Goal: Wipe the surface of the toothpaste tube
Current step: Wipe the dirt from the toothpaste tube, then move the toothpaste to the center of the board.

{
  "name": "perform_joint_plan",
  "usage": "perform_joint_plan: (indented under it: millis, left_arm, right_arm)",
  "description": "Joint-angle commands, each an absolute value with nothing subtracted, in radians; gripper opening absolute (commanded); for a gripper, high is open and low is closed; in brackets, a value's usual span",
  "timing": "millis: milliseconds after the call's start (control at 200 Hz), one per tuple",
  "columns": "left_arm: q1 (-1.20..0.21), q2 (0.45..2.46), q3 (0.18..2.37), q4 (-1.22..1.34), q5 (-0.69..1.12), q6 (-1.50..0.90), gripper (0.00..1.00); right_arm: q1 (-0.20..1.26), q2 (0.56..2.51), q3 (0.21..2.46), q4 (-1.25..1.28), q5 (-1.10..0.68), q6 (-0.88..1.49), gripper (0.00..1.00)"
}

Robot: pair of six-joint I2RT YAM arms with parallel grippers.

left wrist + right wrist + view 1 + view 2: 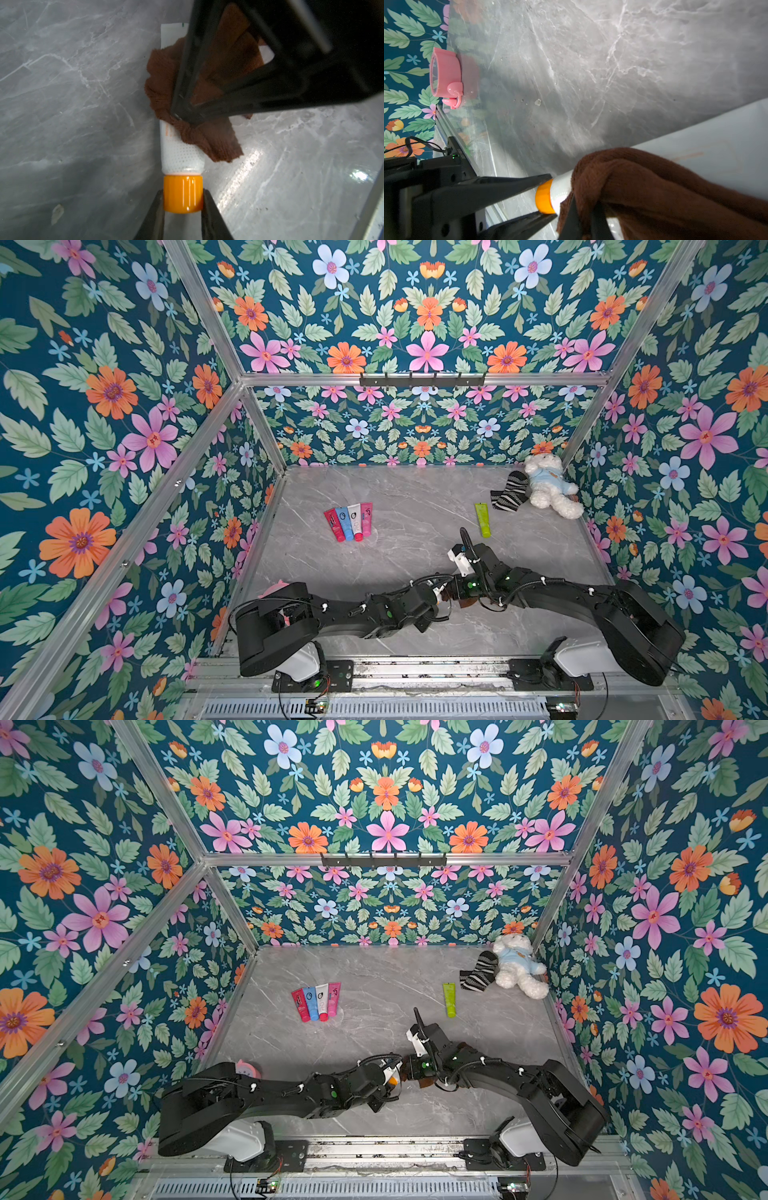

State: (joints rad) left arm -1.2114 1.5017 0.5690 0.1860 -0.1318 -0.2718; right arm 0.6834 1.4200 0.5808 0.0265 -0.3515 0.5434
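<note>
Two matching robot arms, the left arm (340,614) and the right arm (561,593), are matte black with chunky, rounded joint housings. Each has a white base (301,664) mounted on a black plate (311,676) on the silver rail (415,668). Farther from the rail, a small green light (390,614) glows on each arm. Black ribbed cable (528,585) runs along the right arm, held by white ties (542,581). A white block (459,562) sits at that arm's end farthest from the rail. The left end effector (182,192) has two slim, black, tapering fingers (209,214). The right end effector (585,202) is also black, with an open triangular frame.
</note>
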Motion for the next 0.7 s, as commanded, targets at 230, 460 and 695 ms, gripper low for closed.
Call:
perform_joint_plan:
  millis: [230,460,695]
  left_arm:
    - [-1.21,1.486,0.565,0.21,-0.153,-0.281,0.0]
    - [-1.205,1.471,0.638,0.142,-0.341,-0.43,0.0]
    - [-1.097,1.579,0.799,0.133,-0.373,-0.596,0.0]
  right_arm:
    - [0.557,1.435,0.556,-0.106,-0.078,0.527,0.0]
    - [0.601,1.267,0.535,-0.217,-0.142,0.549,0.0]
    - [0.611,0.949,0.422,-0.33,-0.196,0.553,0.0]
